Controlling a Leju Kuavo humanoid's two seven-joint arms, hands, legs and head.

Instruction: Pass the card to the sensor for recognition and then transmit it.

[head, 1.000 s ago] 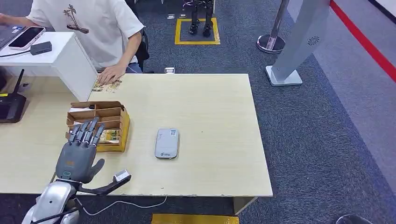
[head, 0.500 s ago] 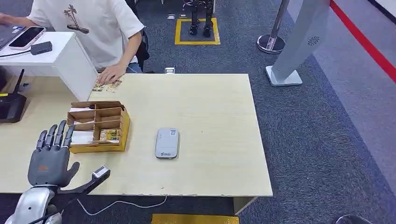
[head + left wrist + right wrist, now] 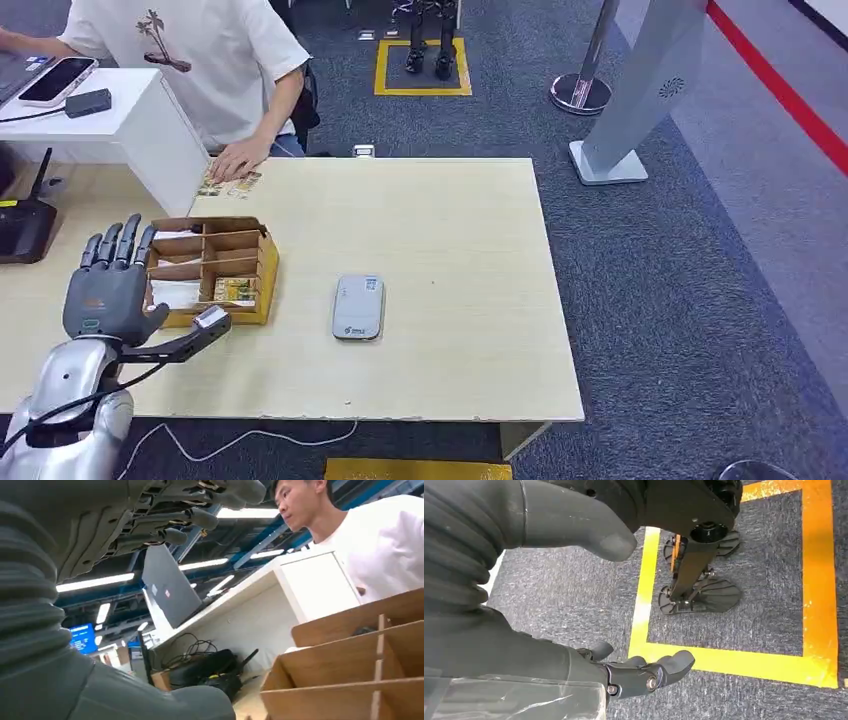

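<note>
Head view, looking down on a pale wooden table [image 3: 440,230] set on grey carpet. Left hand [image 3: 108,290] raised above the near-left part of the table, just left of a cardboard organiser box [image 3: 212,268]; fingers [image 3: 112,243] extended and spread apart, palm down, nothing held. Wrist camera bracket [image 3: 190,335] projecting to the right from below the hand, its tip just beside the near edge of the box. Box divided into several compartments by brown partitions, yellow on its outer wall; printed card [image 3: 236,290] lying in the near-right compartment, white slips in the left ones. Grey card sensor [image 3: 358,306] flat on the table, right of the box and apart from it, roughly mid-table. More cards [image 3: 228,184] at the far-left table edge, beneath the hand [image 3: 238,157] of a seated person in a white shirt [image 3: 200,50]. White raised counter [image 3: 120,130] at far left, carrying a phone [image 3: 56,79]; black router [image 3: 22,228] on the left margin of the table.

Left wrist view: dark fingers [image 3: 190,517] held open, organiser partitions [image 3: 350,665] close by, open laptop [image 3: 167,587] on the white counter beyond.

Right wrist view: right hand [image 3: 644,672] hanging over carpet marked with yellow tape [image 3: 819,580]; fingers loosely curled, empty; hand open.
</note>
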